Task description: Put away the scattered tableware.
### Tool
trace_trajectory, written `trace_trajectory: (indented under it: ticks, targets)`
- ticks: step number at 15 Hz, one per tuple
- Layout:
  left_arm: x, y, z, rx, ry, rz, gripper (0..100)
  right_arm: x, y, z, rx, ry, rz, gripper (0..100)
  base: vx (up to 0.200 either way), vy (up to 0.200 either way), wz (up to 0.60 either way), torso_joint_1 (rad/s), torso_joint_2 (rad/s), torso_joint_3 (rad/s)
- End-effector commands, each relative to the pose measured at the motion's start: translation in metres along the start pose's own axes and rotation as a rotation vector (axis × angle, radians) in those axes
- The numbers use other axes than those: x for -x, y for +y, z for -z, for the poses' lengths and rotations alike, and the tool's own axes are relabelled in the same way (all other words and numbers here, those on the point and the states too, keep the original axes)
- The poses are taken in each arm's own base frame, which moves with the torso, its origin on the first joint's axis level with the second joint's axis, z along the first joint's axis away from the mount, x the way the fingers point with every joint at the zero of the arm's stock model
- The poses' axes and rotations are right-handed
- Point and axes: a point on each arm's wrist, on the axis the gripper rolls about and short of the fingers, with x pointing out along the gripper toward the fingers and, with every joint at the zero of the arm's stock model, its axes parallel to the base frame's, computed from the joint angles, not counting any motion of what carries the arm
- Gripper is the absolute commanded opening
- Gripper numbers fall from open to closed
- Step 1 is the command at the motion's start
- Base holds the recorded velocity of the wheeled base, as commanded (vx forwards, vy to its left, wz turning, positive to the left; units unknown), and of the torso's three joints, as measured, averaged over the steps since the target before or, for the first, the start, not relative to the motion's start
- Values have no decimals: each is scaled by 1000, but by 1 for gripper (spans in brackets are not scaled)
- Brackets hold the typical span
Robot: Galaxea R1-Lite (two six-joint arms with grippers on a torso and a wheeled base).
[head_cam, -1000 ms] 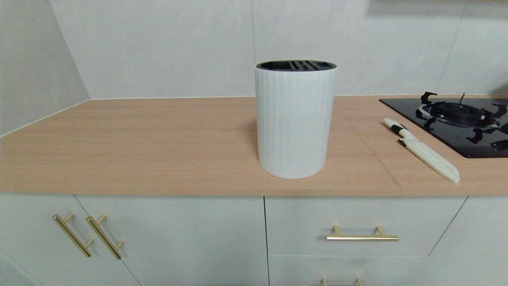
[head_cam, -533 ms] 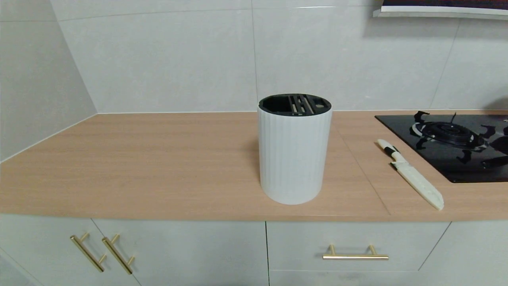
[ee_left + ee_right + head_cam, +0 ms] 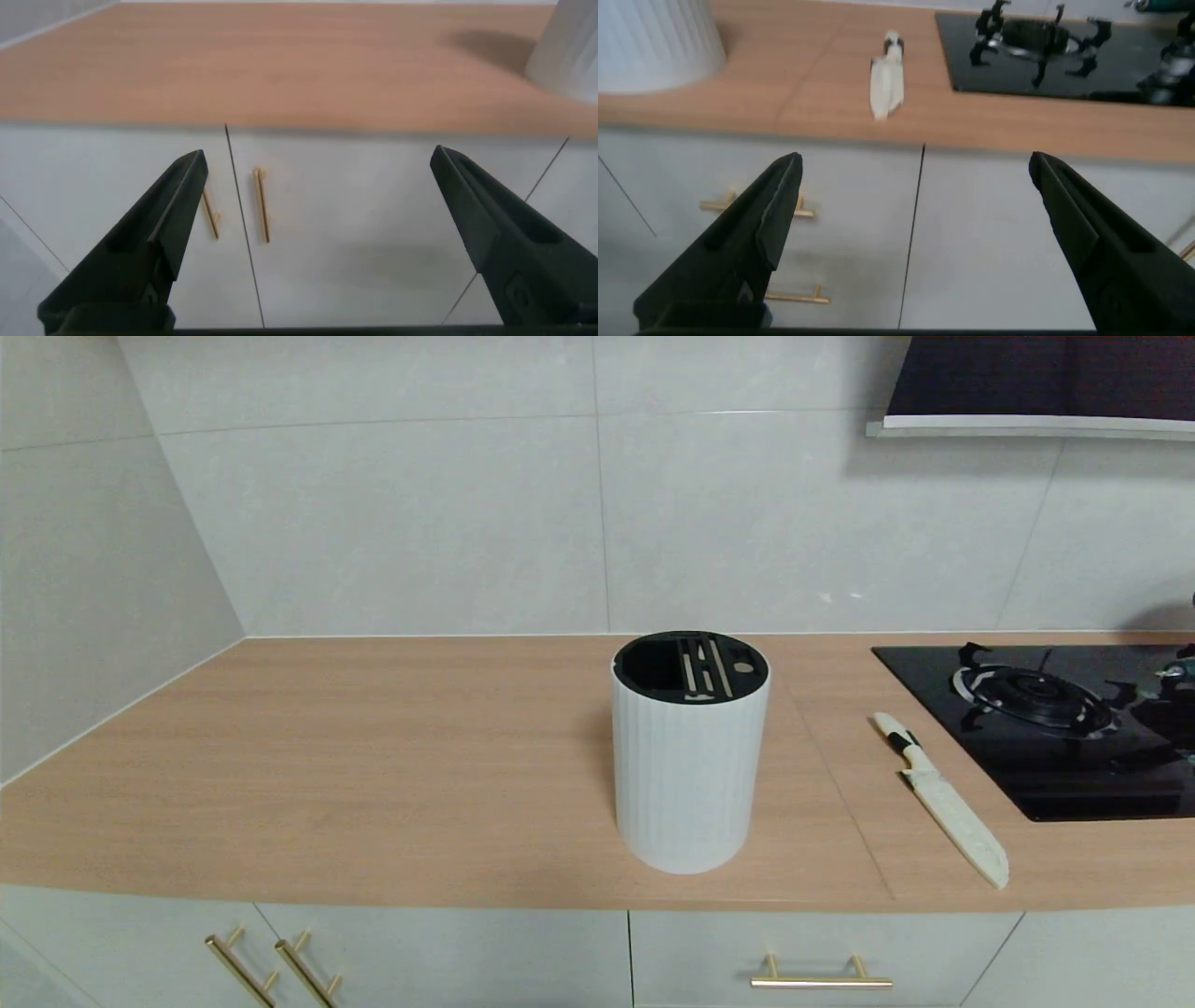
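Note:
A white ribbed holder [image 3: 689, 765] with a black slotted top stands near the front edge of the wooden counter [image 3: 373, 756]; its base shows in the left wrist view [image 3: 565, 51] and the right wrist view [image 3: 654, 42]. A cream knife [image 3: 943, 798] with a black band on its handle lies flat to the holder's right, beside the stove; it appears again in the right wrist view [image 3: 887, 79]. My left gripper [image 3: 318, 233] is open, held in front of the cabinet doors below counter level. My right gripper [image 3: 915, 233] is open too, facing the cabinet front under the knife.
A black gas stove [image 3: 1046, 719] fills the counter's right end, with a range hood [image 3: 1036, 387] above it. Tiled walls close the back and left. Cabinet doors with gold handles [image 3: 822, 980] sit under the counter. The counter's left half is bare wood.
The head camera has risen, so the whole scene sits lower in the picture and the holder's top slots now show more fully. The holder and knife stay where they were on the counter.

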Motion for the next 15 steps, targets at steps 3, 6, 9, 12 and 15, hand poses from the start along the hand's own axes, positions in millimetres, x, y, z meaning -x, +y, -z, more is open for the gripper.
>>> trace_trajectory:
  ticks: [3,6,9,12,15]
  targets:
    - [0,0,0,1,1,-1,100,0,0,0,0,1,-2,100,0,0,0,248,-544,-300]
    - [0,0,0,1,0,-1,100,0,0,0,0,1,0,100,0,0,0,261,-561,-300]
    - [0,0,0,1,0,-1,100,0,0,0,0,1,-2,100,0,0,0,281,-600,-315]
    - [0,0,0,1,0,-1,100,0,0,0,0,1,0,100,0,0,0,245,-502,-261]
    - [0,0,0,1,0,-1,100,0,0,0,0,1,-2,100,0,0,0,190,-380,-193]
